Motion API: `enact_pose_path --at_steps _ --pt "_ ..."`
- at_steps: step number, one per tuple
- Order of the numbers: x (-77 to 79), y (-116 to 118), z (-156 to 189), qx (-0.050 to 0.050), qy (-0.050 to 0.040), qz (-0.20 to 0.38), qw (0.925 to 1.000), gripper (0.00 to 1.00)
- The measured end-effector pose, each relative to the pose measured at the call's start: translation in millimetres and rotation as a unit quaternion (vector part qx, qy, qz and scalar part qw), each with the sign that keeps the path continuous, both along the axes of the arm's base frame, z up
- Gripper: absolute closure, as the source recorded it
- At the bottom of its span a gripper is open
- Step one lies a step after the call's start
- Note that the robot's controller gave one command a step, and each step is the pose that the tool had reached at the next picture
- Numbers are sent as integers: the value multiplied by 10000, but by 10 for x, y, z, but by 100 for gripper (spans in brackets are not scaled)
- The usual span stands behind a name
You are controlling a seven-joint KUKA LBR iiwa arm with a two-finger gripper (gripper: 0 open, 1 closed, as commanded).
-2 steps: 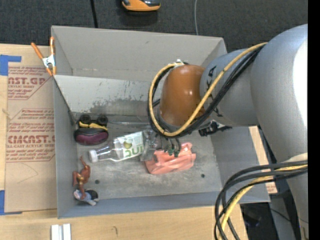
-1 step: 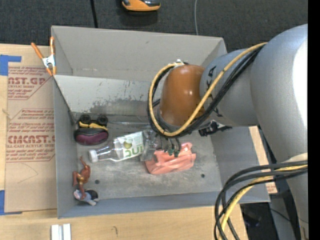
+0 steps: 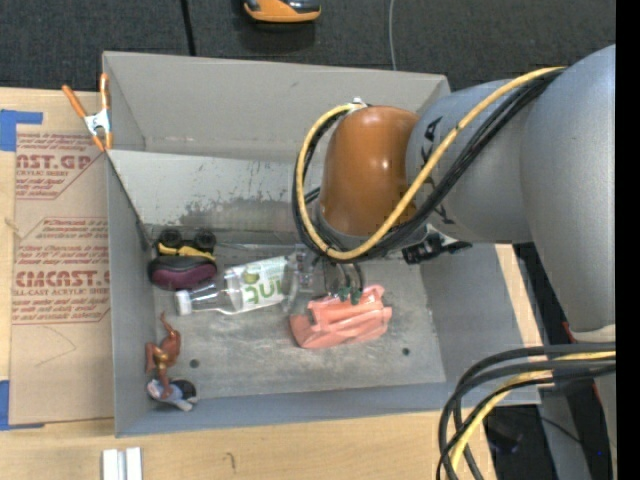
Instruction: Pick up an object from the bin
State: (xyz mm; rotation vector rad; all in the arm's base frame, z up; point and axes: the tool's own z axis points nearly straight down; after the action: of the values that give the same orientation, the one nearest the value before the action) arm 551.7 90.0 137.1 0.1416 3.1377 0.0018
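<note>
Salmon-pink and ribbed, a flat plastic piece lies on the floor of the grey bin, right of its middle and toward the near wall. The gripper hangs low in the bin below the arm's orange cover, just above the pink piece's upper left edge; whether it touches the piece cannot be told. Just beside the gripper on the left, a clear bottle with a green-lettered label lies on its side, cap pointing left. Whether the gripper is wide or narrow I cannot tell. Farther left, by the wall, sits a dark toy with yellow trim, and two small figures lie in the near left corner
</note>
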Motion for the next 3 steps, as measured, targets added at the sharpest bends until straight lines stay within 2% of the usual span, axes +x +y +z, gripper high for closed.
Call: enact_pose_path --at_steps 1,2,3 --pt "128 134 144 2 -2 -71 10000 0" --pt "131 139 140 2 -2 -76 10000 0" --pt "249 119 -254 1 -42 259 9997 0"
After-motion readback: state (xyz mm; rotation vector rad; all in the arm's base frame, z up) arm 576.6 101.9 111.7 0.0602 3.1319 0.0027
